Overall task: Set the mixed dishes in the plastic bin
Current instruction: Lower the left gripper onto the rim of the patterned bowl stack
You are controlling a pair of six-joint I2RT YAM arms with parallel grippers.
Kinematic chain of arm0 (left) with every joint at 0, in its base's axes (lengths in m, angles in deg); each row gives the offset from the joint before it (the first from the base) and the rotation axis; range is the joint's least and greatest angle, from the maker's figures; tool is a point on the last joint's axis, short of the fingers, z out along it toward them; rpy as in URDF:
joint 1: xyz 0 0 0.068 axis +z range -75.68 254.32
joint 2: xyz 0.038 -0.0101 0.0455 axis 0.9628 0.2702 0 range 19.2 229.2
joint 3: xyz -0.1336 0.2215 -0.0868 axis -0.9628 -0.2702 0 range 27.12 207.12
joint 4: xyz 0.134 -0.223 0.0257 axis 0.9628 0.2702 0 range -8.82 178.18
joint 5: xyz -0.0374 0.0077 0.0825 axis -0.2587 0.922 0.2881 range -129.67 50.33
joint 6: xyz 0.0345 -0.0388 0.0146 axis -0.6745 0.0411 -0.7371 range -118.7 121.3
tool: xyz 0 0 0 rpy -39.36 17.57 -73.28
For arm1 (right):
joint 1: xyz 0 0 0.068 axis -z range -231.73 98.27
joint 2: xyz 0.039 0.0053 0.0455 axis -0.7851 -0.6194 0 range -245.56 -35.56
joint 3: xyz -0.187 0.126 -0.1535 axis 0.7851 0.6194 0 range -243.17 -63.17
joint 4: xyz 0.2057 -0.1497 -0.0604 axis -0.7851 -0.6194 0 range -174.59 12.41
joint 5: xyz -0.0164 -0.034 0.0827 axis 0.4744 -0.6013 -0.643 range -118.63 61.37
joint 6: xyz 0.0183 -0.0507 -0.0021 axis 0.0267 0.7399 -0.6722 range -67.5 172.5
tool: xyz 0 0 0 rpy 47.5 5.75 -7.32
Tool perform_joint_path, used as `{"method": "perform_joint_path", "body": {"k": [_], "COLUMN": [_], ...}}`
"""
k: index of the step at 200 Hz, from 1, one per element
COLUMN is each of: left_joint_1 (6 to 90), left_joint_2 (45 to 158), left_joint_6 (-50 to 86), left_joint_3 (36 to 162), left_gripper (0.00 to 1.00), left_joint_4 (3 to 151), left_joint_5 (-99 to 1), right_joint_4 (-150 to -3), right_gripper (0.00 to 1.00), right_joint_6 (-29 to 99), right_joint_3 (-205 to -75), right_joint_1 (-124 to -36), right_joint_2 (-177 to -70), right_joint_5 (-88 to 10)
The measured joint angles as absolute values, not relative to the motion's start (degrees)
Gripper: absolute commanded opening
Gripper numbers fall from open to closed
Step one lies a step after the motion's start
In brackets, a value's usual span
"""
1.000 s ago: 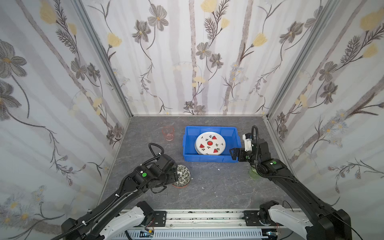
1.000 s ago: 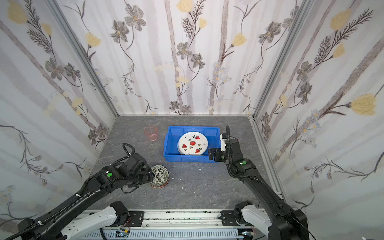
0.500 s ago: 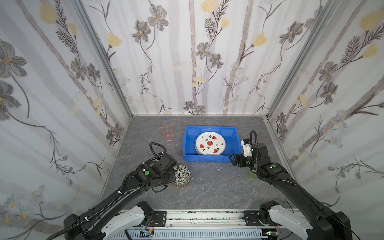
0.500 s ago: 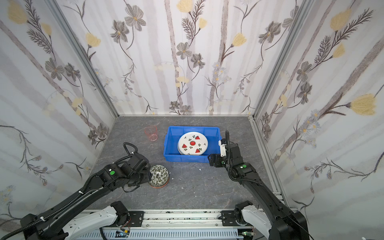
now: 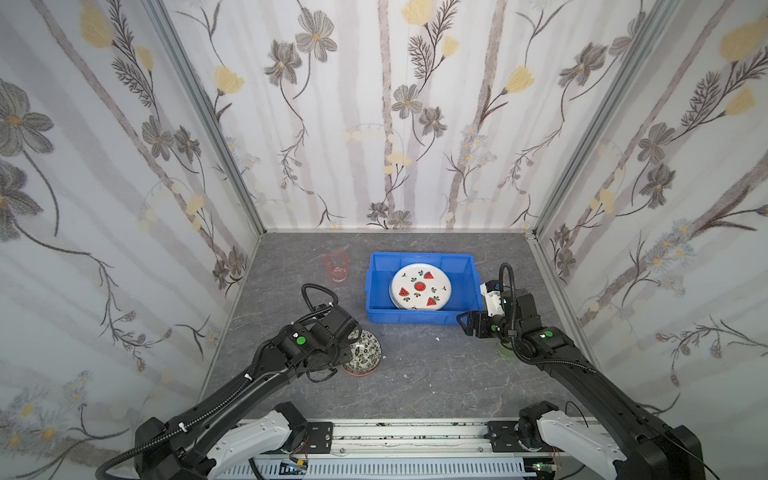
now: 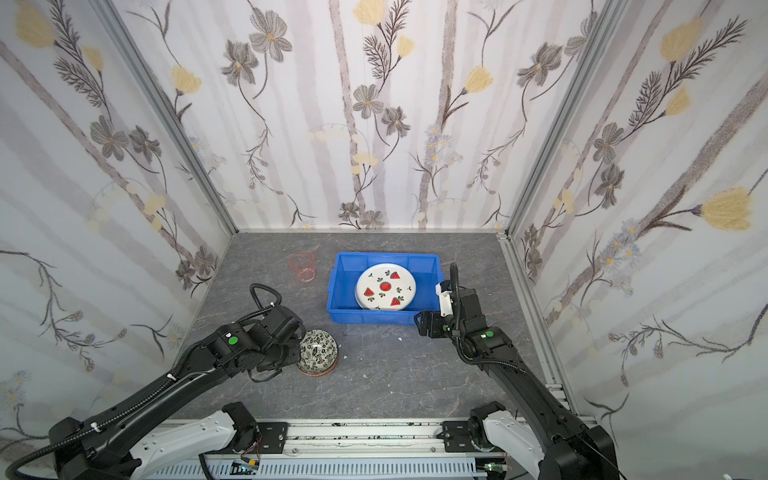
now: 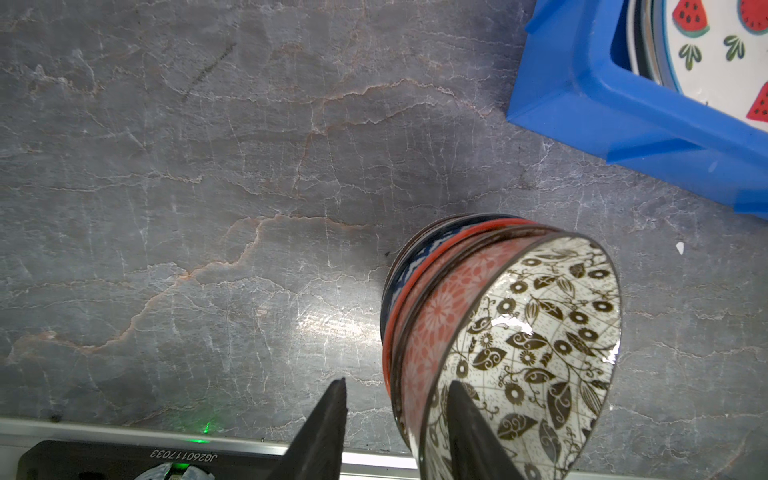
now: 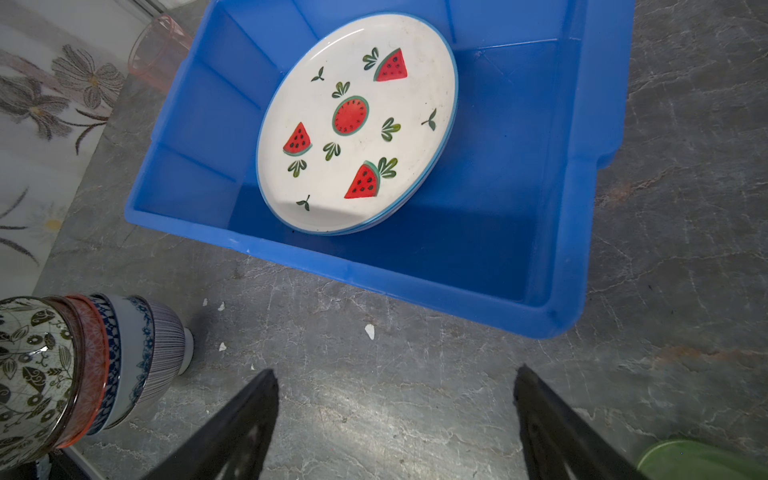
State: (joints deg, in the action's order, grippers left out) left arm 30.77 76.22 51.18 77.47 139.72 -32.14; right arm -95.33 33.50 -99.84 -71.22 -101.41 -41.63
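The bright blue plastic bin (image 5: 409, 318) sits on the grey stone-look table (image 5: 415, 386). Inside the bin lies the round white plate with red watermelon slices (image 5: 420, 287). The edge of another plate peeks out from under it in the right wrist view.

The stack of small patterned bowls (image 5: 363, 353) stands outside the bin, near its front left corner but not touching it. The top bowl has black and white leaves. Under it come an orange one, a blue and white one, and a striped one at the bottom.

The left gripper (image 7: 397, 382) is at the stack and is partly open. One finger (image 7: 469, 424) is inside the top bowl. The other finger is outside the stack, and a little gap shows between it and the bowls.

The right gripper (image 8: 395, 370) is wide open and holds nothing. It is above the table, just outside the bin's front right corner.

The see-through pink cup (image 5: 336, 268) stands beside the bin's left wall. The green cup (image 8: 698, 461) is near the bin's front right corner, mostly hidden under the right arm in both top views.
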Motion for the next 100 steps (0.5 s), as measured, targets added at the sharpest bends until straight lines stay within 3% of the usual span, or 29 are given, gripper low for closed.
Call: {"method": "perform_joint_path", "body": {"k": [100], "left_joint_1": [30.75], "left_joint_2": [78.88], "left_joint_6": [50.77], "left_joint_3": [79.85], "left_gripper": [0.3], "left_joint_4": [141.08], "left_joint_5": [-31.26], "right_joint_4": [-95.31], "right_gripper": [0.86], "right_joint_6": [32.51], "right_joint_3": [-99.11], "right_joint_1": [-71.22], "right_joint_2": [-101.78], "right_joint_5": [-42.24]}}
